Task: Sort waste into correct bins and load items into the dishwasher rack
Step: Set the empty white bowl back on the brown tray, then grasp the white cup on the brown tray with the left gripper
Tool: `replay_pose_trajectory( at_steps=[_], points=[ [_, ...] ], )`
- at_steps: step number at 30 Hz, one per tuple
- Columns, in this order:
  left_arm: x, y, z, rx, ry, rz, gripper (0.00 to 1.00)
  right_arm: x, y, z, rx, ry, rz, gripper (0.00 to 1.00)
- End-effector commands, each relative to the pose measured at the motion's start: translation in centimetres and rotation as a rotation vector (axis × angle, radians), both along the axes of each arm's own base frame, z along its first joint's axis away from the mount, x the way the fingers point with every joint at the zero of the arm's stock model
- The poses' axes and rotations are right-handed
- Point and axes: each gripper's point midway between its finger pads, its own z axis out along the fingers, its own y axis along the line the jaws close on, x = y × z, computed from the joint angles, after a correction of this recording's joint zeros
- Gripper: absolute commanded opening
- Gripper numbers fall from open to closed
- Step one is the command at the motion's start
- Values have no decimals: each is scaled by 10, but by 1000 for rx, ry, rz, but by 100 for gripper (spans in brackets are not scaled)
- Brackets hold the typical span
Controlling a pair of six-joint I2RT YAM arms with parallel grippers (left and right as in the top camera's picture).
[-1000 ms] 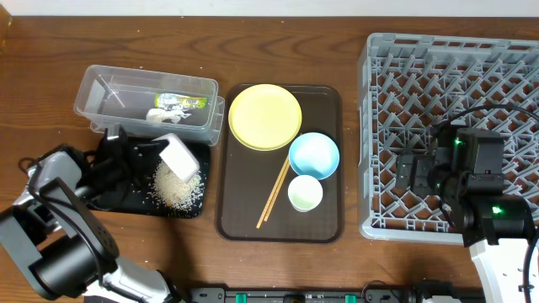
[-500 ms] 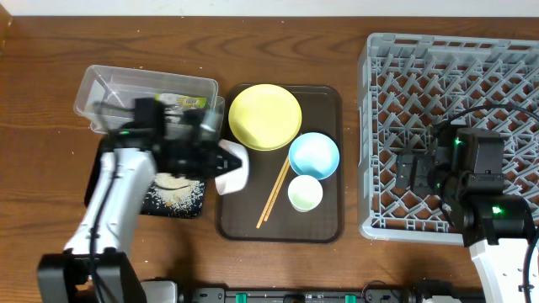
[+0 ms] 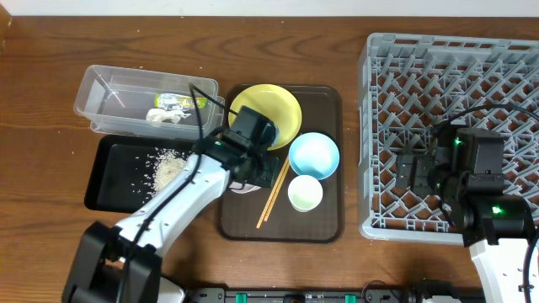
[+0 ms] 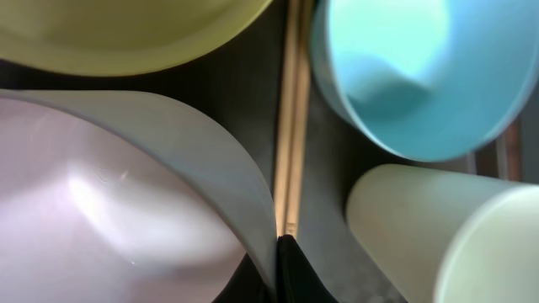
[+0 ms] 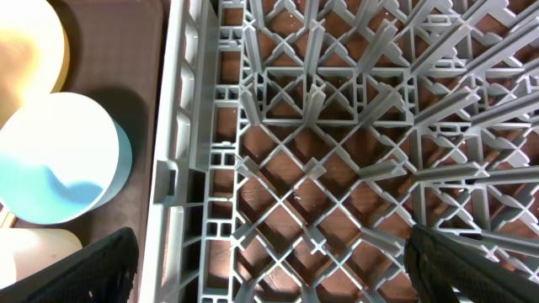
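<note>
Left gripper [image 4: 271, 268] pinches rim of white bowl [image 4: 109, 202] over brown tray [image 3: 324, 215], just beside chopsticks [image 4: 291, 126], near yellow plate [image 3: 282, 109]. Right gripper [image 5: 269, 269] spread wide above dishwasher rack [image 3: 505, 67]. Rice [image 3: 168, 166] in black tray [image 3: 105, 181]

Likely a robotics lab: left arm [image 3: 168, 206] and right arm [image 3: 488, 210] at a wooden bench [image 3: 278, 50] staged with rack [image 3: 368, 126], tray [image 3: 316, 223], tub [image 3: 82, 101].

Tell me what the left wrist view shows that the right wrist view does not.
Only the left wrist view: the white bowl, very close, beside the chopsticks. Only the right wrist view: the rack, which fills most of the picture. Both: the plate, the blue bowl, the cup and the dark tray under them.
</note>
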Motion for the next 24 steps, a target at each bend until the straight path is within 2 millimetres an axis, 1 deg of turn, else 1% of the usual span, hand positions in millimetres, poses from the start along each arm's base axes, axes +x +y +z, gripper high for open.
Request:
replay_pose_trajectory(
  at_steps=[1,3,5,6,10,12,14,18,21,23,24],
  points=[
    [6,9,-7,77,-19,53,7,3,2,9,6,-24,-1,99],
    [6,9,-7,76,-20,52,10,3,2,9,6,-25,-1,99],
    [6,9,-7,77,-20,52,17,3,2,9,6,-24,-1,99],
    [6,9,-7,77,-19,52,25,3,2,9,6,-24,-1,99],
    [5,9,-7,79,-16,51,43,3,2,9,6,-24,-1,99],
    [5,9,-3,77,-20,53,46,3,2,9,6,-24,-1,99],
    [7,8,7,70,-32,52,47,3,2,9,6,-24,-1,99],
    [10,2,38,10,-83,46,49,3,2,9,6,-25,-1,99],
    [7,-8,57,-64,-108,25,52,3,2,9,6,-25,-1,99],
    [2,-14,61,-93,-103,5,52,3,2,9,6,-25,-1,99],
    [-4,-20,60,-102,-89,-16,52,3,2,9,6,-25,-1,99]
  ],
)
